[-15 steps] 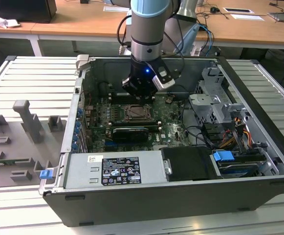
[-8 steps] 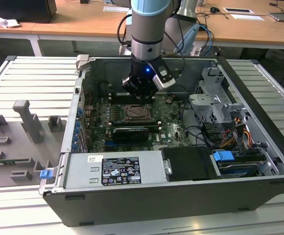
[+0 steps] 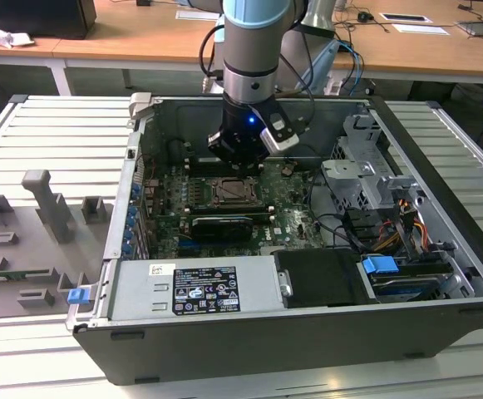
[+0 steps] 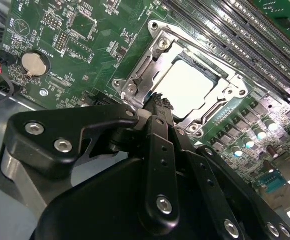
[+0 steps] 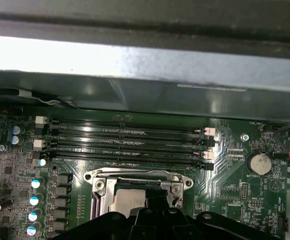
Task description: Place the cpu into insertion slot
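The cpu point(image 4: 190, 89) is a pale square chip lying flat inside the insertion slot point(image 4: 149, 60), a dark socket with a shiny metal frame. In the first wrist view, the cpu point(image 5: 126, 204) again sits within the insertion slot point(image 5: 96, 179). My gripper point(image 4: 157, 102) hangs just above one edge of the socket frame, its black tip overlapping a corner of the chip. I cannot tell whether it touches the chip. In the exterior view, my gripper point(image 3: 239, 158) is low inside the open case, right over the insertion slot point(image 3: 235, 194).
Long black memory slots point(image 5: 127, 142) run beside the socket, toward the case wall point(image 5: 145, 95). A coin battery point(image 4: 35, 64) sits on the green board. A black graphics card point(image 3: 220, 224), a power supply point(image 3: 195, 287), a drive cage point(image 3: 366, 179) and cables crowd the case. Grey fixtures point(image 3: 50, 208) stand outside.
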`<action>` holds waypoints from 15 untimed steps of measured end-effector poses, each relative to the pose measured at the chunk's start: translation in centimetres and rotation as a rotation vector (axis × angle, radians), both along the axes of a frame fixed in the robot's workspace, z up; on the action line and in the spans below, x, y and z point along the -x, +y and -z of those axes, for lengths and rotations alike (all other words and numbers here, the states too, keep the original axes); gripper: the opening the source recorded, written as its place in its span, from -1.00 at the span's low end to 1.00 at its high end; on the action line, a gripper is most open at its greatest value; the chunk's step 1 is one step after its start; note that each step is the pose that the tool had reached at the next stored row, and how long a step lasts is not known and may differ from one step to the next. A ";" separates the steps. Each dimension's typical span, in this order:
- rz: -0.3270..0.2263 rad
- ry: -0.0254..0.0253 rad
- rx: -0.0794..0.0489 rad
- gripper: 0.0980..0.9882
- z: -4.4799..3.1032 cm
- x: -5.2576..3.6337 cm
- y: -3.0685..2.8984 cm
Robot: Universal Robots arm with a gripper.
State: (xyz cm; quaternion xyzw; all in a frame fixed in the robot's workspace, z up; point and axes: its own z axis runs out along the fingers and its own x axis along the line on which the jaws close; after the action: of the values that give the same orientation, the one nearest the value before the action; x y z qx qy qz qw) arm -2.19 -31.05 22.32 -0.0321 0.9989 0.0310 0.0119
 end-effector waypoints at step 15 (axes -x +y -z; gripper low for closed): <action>0.000 0.0000 0.000 -0.98 0.00 0.00 -0.69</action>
State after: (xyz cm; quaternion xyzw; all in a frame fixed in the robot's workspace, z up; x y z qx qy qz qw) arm -2.19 -31.74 22.31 -0.0321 0.9989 0.0311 0.0119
